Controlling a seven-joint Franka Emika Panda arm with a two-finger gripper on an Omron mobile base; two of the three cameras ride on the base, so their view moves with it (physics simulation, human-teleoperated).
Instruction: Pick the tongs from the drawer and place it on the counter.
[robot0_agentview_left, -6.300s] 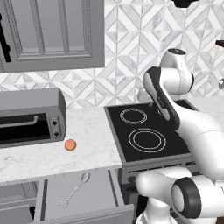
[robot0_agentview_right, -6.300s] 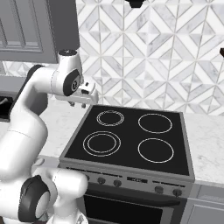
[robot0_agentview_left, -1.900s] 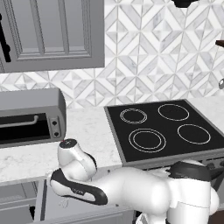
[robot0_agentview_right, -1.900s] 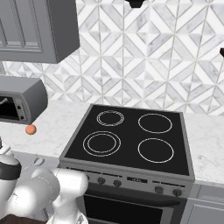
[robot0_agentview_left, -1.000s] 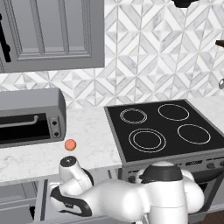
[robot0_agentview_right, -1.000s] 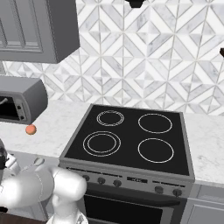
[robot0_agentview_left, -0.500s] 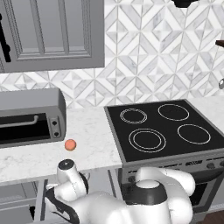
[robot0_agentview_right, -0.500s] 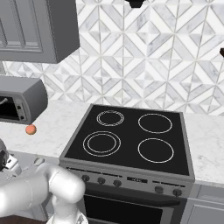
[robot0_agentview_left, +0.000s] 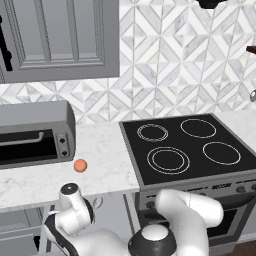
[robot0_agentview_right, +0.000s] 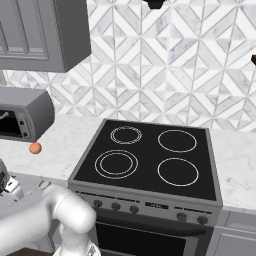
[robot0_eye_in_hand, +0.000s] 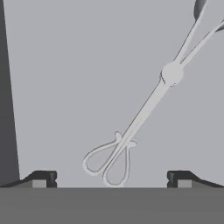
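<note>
The tongs (robot0_eye_in_hand: 144, 111) lie flat on the grey floor of the open drawer (robot0_eye_in_hand: 78, 61), slanting from their two looped handles near the bottom middle to the tips at the upper right. My gripper (robot0_eye_in_hand: 111, 177) hangs open just above the looped end, one fingertip (robot0_eye_in_hand: 43, 177) on each side and neither touching it. From the left base, my arm bends down into the drawer (robot0_agentview_left: 116, 212) under the counter (robot0_agentview_left: 107, 150), and the tongs' rounded tip (robot0_agentview_left: 96, 202) peeks out beside it. The white marble counter (robot0_agentview_right: 65, 137) runs left of the stove.
A small orange ball (robot0_agentview_left: 80, 165) lies on the counter near a grey toaster oven (robot0_agentview_left: 30, 132). The black stovetop (robot0_agentview_left: 190, 150) sits to the right. A dark drawer wall (robot0_eye_in_hand: 6, 87) stands at the left of the hand view. Grey cabinets hang above.
My arm has sunk lower into the drawer over the past second. The tongs, ball and counter things have stayed where they were.
</note>
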